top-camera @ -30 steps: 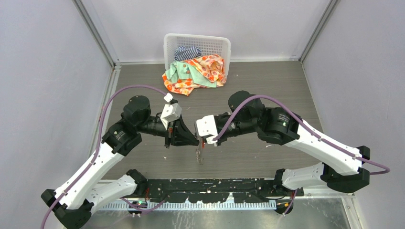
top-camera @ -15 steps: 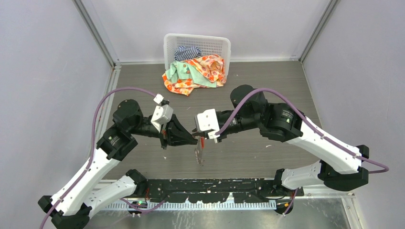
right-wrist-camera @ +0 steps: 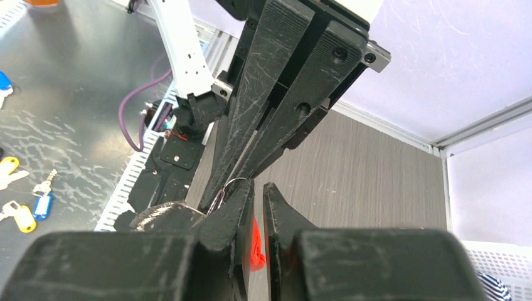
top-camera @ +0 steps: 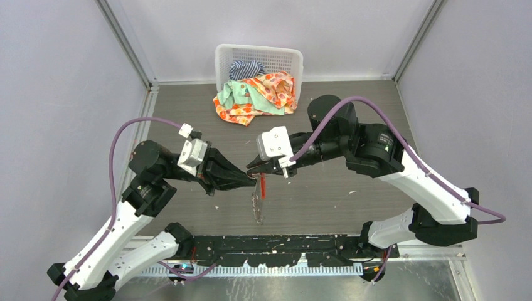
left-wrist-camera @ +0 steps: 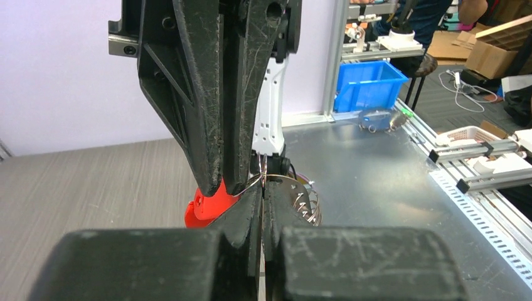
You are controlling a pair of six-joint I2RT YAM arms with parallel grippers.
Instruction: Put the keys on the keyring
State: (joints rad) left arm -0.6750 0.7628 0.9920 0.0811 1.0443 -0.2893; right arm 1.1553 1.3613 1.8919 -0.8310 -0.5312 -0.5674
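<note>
The keyring (top-camera: pixel 256 205) hangs in the air above the table's near middle, its silvery pieces in a bunch below its red tag (top-camera: pixel 263 186). My left gripper (top-camera: pixel 254 179) is shut on the thin wire of the ring (left-wrist-camera: pixel 254 182). In the left wrist view the red tag (left-wrist-camera: pixel 206 207) hangs left of the jaws and the silvery pieces (left-wrist-camera: pixel 305 200) right of them. My right gripper (top-camera: pixel 250 168) meets it tip to tip from the right. Its jaws (right-wrist-camera: pixel 258 187) stand a narrow gap apart with nothing between them, the ring wire (right-wrist-camera: pixel 233 183) beside its left fingertip. The tagged keys on the metal surface are in view.
A white basket (top-camera: pixel 295 55) stands at the back wall with coloured clothes (top-camera: pixel 257 94) spilling onto the grey table (top-camera: pixel 364 125). Several tagged keys (right-wrist-camera: pixel 22 216) lie on the metal surface beyond the near edge.
The left arm has risen, still holding the ring. The right gripper has risen a little and its jaws have parted slightly.
</note>
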